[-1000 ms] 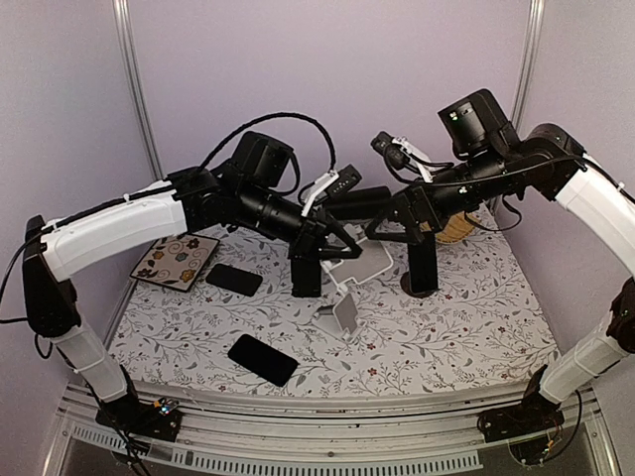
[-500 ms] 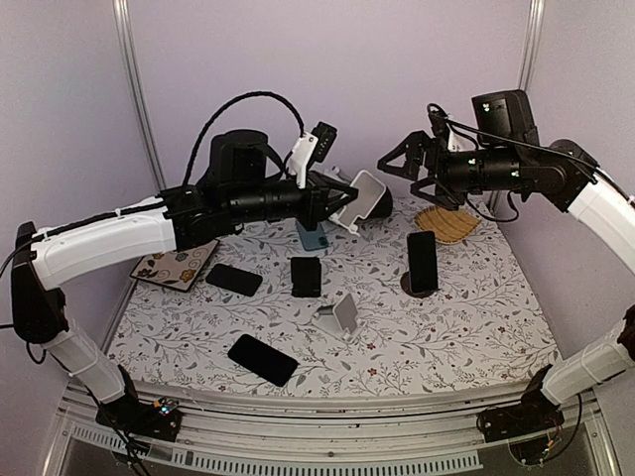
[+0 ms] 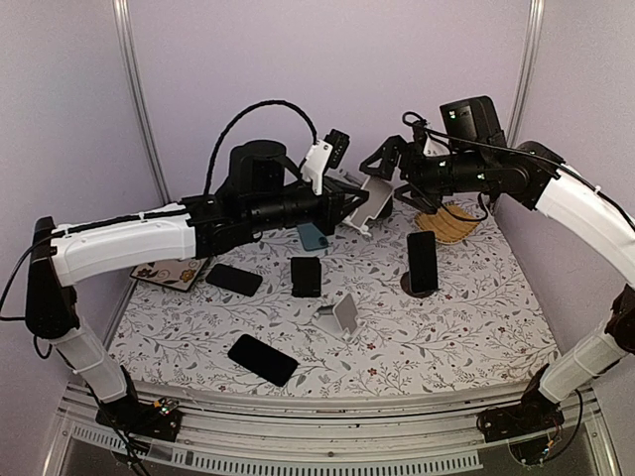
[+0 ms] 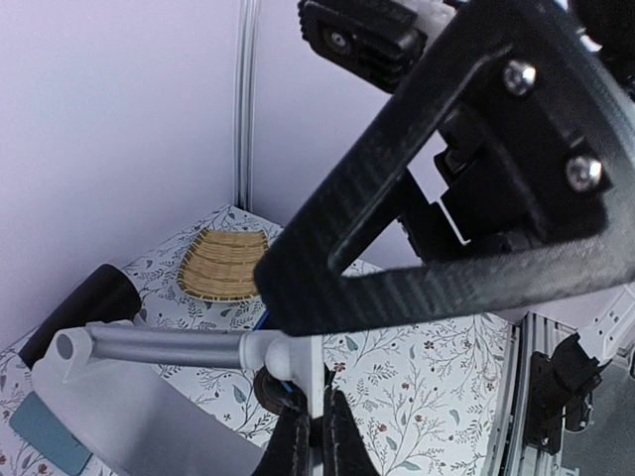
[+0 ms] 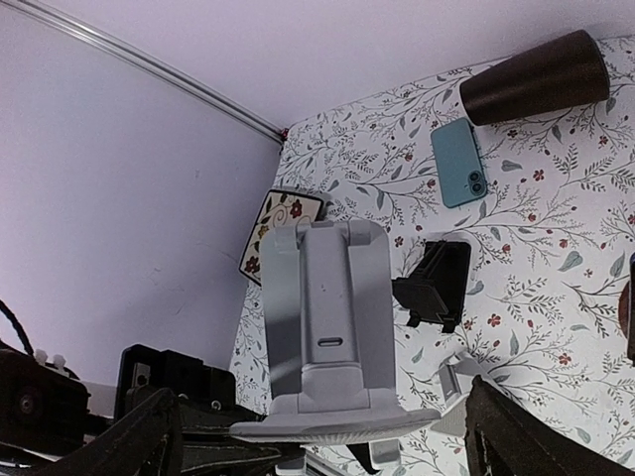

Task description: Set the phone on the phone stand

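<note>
R tool (image 3: 385,177) (spread wide, empty) moved in toward phone stand (image 3: 374,196), held aloft in L tool's (image 3: 347,205) pinch.

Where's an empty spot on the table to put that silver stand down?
The front right corner is bare: in front of the standing phone and right of the little stand. There's more room front left, between the flat phone and the table edge. The middle and back are crowded, up to the mat.
</note>
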Controlling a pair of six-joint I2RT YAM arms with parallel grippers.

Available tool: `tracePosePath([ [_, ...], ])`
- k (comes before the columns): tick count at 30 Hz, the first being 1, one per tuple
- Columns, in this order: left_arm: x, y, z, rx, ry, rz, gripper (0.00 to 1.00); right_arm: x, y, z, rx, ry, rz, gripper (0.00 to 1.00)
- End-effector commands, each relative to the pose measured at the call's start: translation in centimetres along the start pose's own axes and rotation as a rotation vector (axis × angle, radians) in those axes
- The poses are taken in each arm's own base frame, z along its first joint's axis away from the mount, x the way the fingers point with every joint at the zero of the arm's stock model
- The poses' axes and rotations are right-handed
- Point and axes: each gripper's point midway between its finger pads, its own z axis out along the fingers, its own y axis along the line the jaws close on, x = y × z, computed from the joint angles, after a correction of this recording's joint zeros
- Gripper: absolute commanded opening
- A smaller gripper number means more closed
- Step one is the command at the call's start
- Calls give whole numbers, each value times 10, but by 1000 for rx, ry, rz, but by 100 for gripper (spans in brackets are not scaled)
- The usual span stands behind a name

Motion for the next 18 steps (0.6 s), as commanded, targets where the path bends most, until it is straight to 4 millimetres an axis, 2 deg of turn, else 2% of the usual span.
tracePosePath([
  [1,-22,-10,3,25,-87,-2,0,-4,-6,9,40,-27,-25,99],
  [5,-21,-12,6,38,-86,-17,0,-5,-9,12,56,-35,-40,95],
  [10,-16,-12,10,46,-76,-30,0,-1,-5,17,35,-5,-54,74],
  [13,-12,-9,11,46,-69,-40,0,1,-6,16,36,5,-58,68],
  [15,-12,-8,10,53,-73,-48,0,3,-7,16,35,15,-65,69],
  [18,-12,-7,11,61,-74,-53,0,8,-7,20,30,38,-74,79],
])
